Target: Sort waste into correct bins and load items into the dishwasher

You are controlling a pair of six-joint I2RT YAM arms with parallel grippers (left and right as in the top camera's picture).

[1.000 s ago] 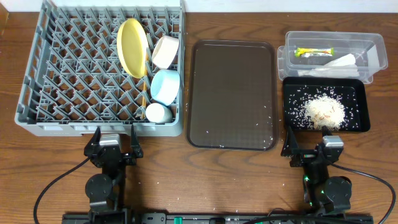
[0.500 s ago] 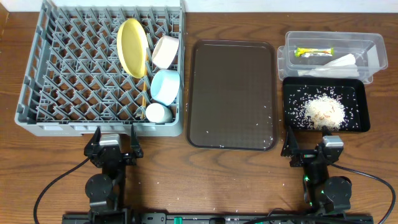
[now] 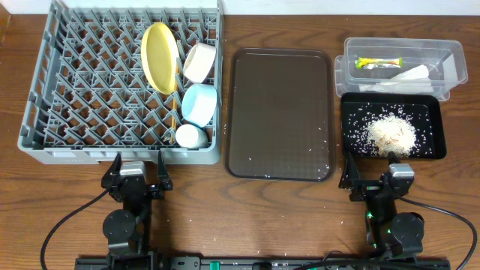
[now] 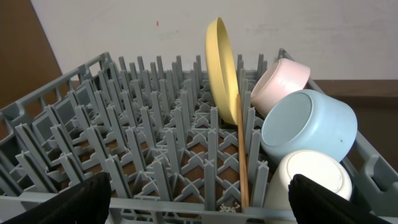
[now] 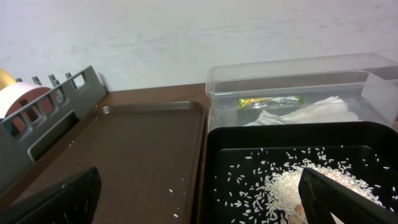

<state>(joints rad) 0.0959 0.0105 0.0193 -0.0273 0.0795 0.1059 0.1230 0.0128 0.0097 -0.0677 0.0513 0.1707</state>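
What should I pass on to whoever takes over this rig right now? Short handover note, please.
Left gripper: open, empty, in front of the dish rack.
Right gripper: open, empty, in front of the black tray.
In the rack: yellow plate, white bowl, light blue bowl, small white cup, and a chopstick beside the plate; I can only make out one stick.
Clear tub: snack wrapper and napkin. Black tray: rice pile.
Done: sorting and loading look complete.
Left: a few stray grains on the brown tray, if those count.
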